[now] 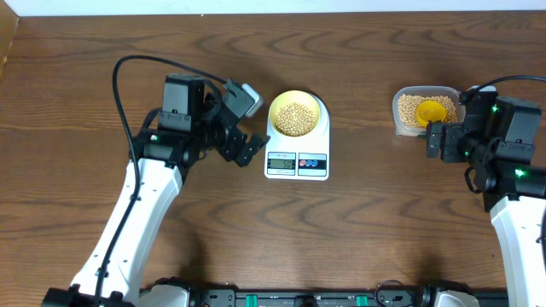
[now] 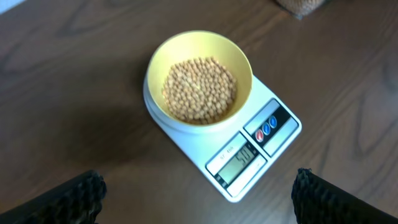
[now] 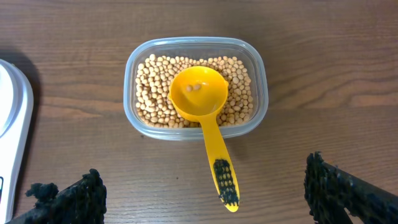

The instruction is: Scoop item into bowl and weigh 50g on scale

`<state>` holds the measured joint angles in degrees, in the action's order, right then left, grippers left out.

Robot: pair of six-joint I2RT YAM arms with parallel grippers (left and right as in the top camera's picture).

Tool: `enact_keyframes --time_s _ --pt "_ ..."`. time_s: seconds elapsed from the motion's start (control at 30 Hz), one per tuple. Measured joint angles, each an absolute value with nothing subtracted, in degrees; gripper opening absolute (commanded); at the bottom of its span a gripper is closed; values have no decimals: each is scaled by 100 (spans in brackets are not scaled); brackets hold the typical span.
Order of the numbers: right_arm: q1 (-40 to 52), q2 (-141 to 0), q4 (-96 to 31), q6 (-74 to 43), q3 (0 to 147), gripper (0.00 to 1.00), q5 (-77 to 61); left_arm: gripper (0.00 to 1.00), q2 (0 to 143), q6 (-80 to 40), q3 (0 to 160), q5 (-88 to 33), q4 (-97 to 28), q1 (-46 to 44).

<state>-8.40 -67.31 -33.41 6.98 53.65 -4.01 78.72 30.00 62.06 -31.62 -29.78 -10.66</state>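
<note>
A dark brown wood-grain table (image 1: pixel 358 230) fills every view. The left gripper (image 2: pixel 198 180), its black fingers (image 2: pixel 81 196) rough-textured, stands wide apart and empty, hovering near the white rectangular plastic scale (image 2: pixel 186 140). On the scale's platform sits the small round pale-yellow bowl (image 2: pixel 158 59), smooth-walled and holding a mound of small round tan beans (image 2: pixel 199 90). The grey display (image 2: pixel 239 158) is lit and shows a number.

The right gripper (image 3: pixel 204 171) is likewise spread and grasps nothing. Below it a yellow plastic long-handled scoop (image 3: pixel 208 124) lies released, its cup holding a few beans and resting on more beans in a clear rounded-rectangular plastic container (image 3: pixel 134 68), its black-patterned handle end overhanging the rim.
</note>
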Motion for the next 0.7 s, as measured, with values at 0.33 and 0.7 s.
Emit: enact_keyframes --time_s 0.33,0.7 --pt "-840 -6731 -3347 698 5365 99 -397 98 6681 2412 4851 -2917 -2134 -1066" --pt "-840 -6731 -3347 698 5367 99 -379 98 4532 1129 2978 -2237 -1568 -1066"
